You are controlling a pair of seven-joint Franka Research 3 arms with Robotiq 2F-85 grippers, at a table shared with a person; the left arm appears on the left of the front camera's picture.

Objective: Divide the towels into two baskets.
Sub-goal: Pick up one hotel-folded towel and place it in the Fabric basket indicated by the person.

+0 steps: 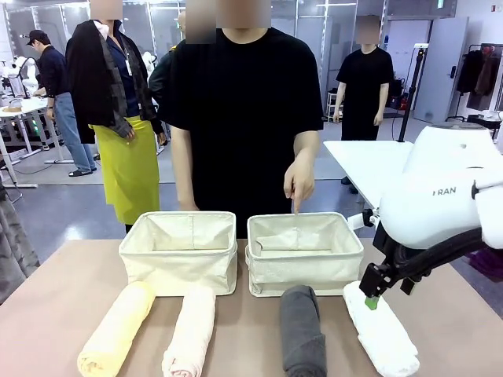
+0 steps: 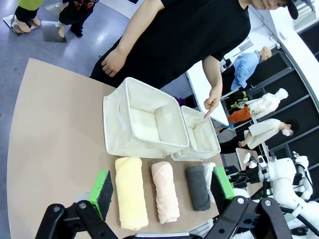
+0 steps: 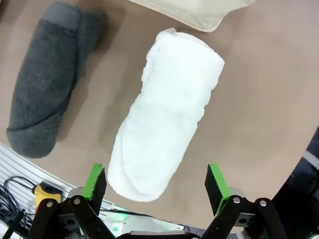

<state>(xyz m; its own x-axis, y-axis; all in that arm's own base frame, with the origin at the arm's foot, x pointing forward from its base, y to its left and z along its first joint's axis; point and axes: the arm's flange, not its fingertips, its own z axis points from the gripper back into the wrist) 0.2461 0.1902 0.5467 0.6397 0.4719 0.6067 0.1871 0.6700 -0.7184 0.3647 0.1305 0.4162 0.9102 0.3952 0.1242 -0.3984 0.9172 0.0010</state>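
Observation:
Two cream baskets stand side by side mid-table, the left basket and the right basket, both without towels in them. In front of them lie the rolled towels in a row: yellow, pink, dark grey and white. My right gripper hangs open well above the white towel. High over the near table edge, my left gripper is open and holds nothing.
A person in black stands at the far side, one hand pointing a finger down into the right basket. The near table edge lies close in front of the towels. Bare tabletop lies left of the baskets.

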